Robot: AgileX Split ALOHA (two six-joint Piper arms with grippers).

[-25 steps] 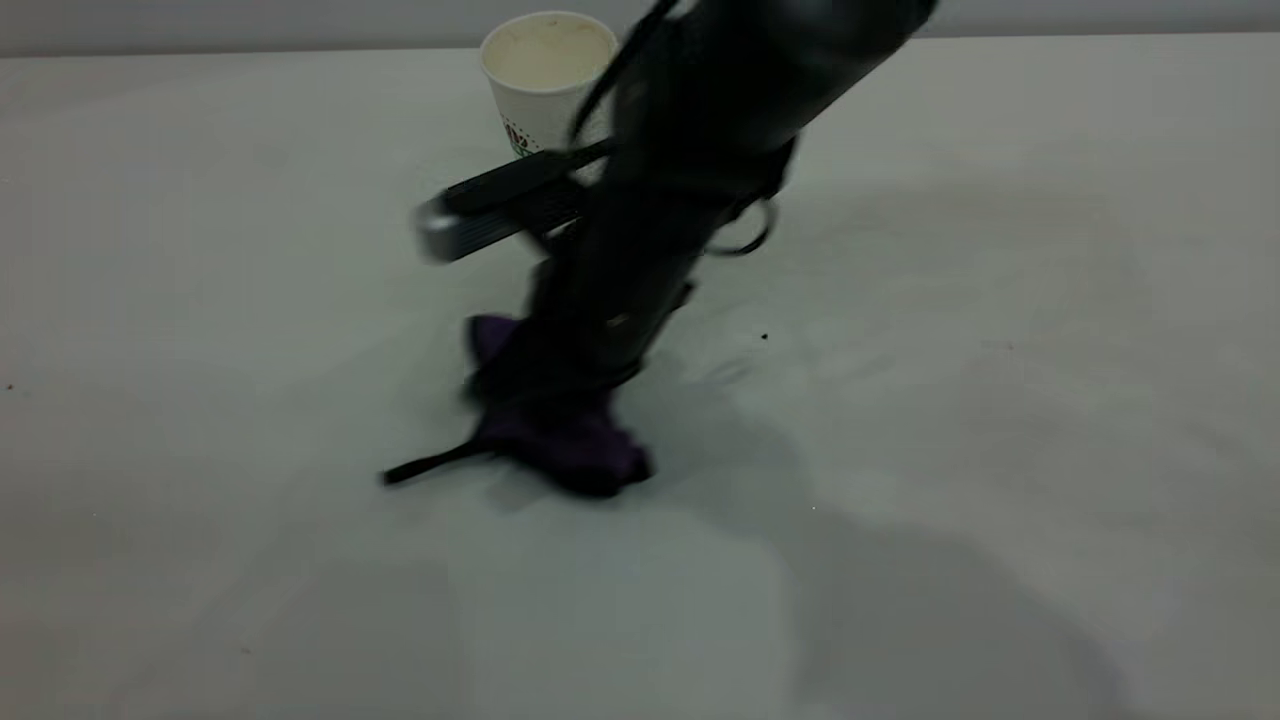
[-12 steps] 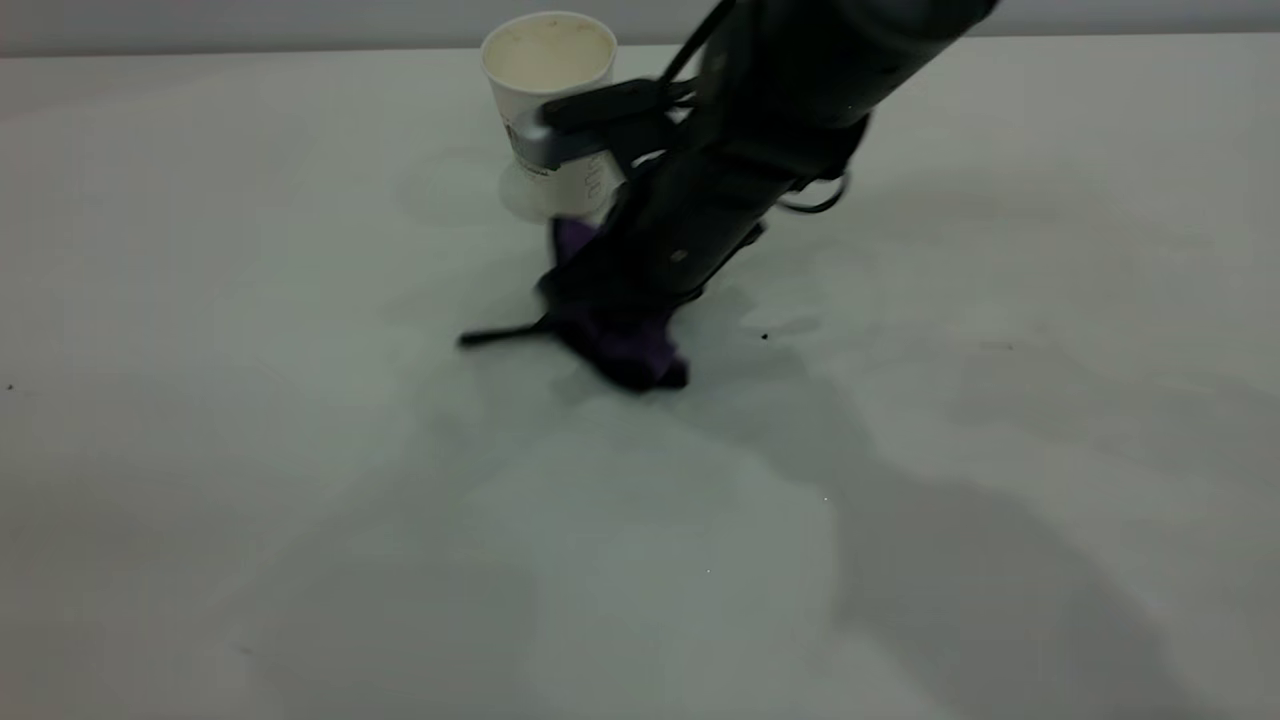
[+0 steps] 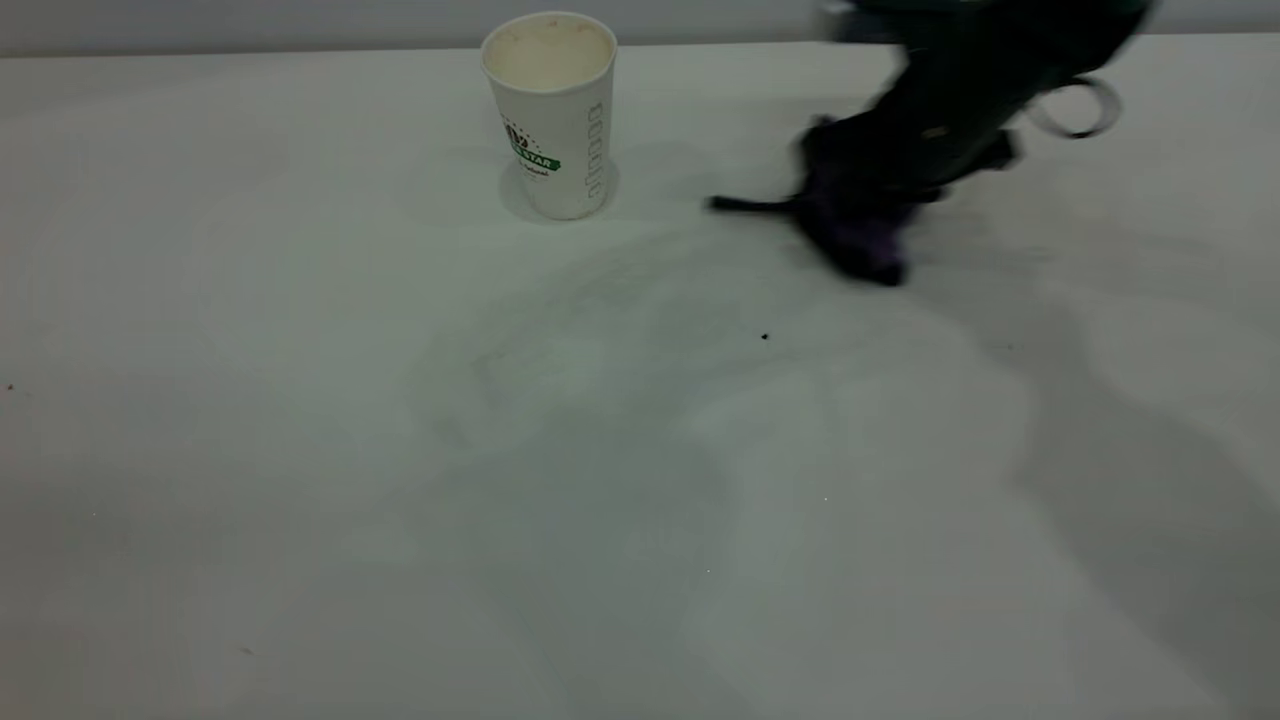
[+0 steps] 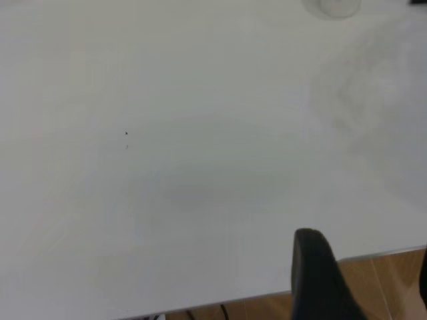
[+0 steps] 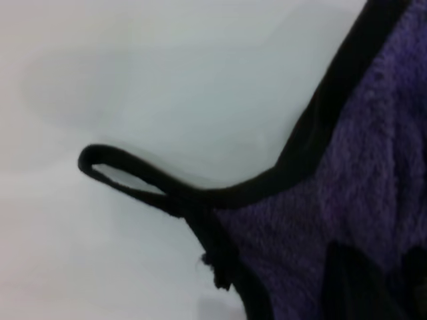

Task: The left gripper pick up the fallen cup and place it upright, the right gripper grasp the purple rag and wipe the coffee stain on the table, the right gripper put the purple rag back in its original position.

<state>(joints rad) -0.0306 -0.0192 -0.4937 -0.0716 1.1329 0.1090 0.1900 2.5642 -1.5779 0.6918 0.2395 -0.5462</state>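
The cup [image 3: 553, 110] stands upright toward the far side of the tabletop [image 3: 400, 450], its "STAR" band facing the exterior camera. Well to its right, the right end effector [image 3: 880, 185] is clamped on the purple rag [image 3: 855, 230], which hangs bunched at the tabletop with its thin black loop strap [image 5: 123, 177] trailing toward the cup. The left end effector [image 4: 320, 280] sits over the tabletop's edge away from the cup; its fingers are apart.

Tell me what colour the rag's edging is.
Black, around the purple rag; clearest in the right wrist view.
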